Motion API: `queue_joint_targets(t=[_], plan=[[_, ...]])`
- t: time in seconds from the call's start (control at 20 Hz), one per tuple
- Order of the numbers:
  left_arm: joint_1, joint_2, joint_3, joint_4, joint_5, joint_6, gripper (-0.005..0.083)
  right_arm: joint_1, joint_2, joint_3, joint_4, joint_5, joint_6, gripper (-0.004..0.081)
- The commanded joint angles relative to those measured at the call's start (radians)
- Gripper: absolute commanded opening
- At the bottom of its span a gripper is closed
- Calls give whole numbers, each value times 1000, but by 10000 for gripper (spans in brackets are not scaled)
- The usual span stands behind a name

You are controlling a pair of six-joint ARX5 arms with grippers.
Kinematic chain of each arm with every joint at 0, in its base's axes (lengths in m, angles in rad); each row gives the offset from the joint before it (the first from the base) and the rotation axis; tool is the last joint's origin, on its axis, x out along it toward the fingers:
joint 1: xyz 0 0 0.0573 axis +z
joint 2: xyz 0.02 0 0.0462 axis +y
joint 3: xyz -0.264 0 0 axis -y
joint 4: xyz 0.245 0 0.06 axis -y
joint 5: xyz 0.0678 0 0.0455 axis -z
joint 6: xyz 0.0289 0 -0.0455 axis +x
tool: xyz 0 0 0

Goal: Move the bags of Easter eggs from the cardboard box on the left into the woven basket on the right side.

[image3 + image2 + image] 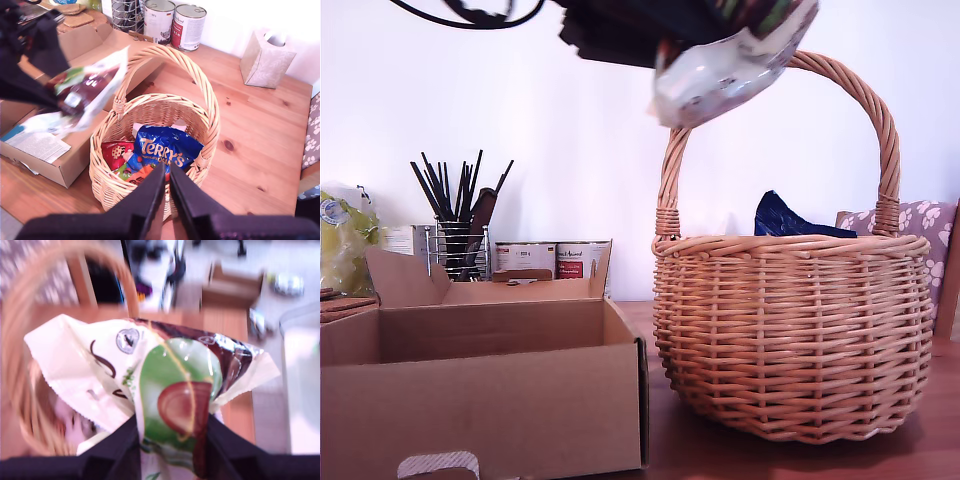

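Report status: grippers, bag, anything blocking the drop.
My first gripper shut on white-green egg bag, above woven basket. My second gripper shut, empty, over basket. Blue Terry's bag already inside; handle close to the carried bag.

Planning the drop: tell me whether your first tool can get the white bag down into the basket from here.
Probably yes. My first tool holds the white bag above the basket, beside the handle; the opening below looks unobstructed.
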Motion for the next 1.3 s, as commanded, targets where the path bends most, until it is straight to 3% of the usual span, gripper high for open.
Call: queue_joint_targets(t=[0.0, 0.2, 0.5, 0.7, 0.8, 0.9, 1.0, 1.25], plan=[[-8, 55, -14, 89, 9, -30, 213, -3, -1, 9, 16, 1, 4, -13], [-21, 153, -14, 219, 18, -51, 213, -3, -1, 9, 16, 0, 4, -13], [-19, 271, -14, 326, -145, -50, 213, -3, -1, 9, 16, -2, 3, -13], [-16, 312, -14, 320, -179, -50, 228, -3, -1, 9, 16, -3, 3, -13], [-17, 312, -14, 332, -220, -51, 343, -3, -1, 9, 16, -3, 3, -13], [-18, 312, -14, 348, -232, -51, 514, -3, -1, 9, 16, -4, 3, -13], [-18, 312, -14, 345, -230, -51, 611, -3, -1, 9, 16, -6, 4, -13], [-24, 306, 2, 293, -169, -77, 622, -3, 0, 9, 17, -8, 4, -13]])
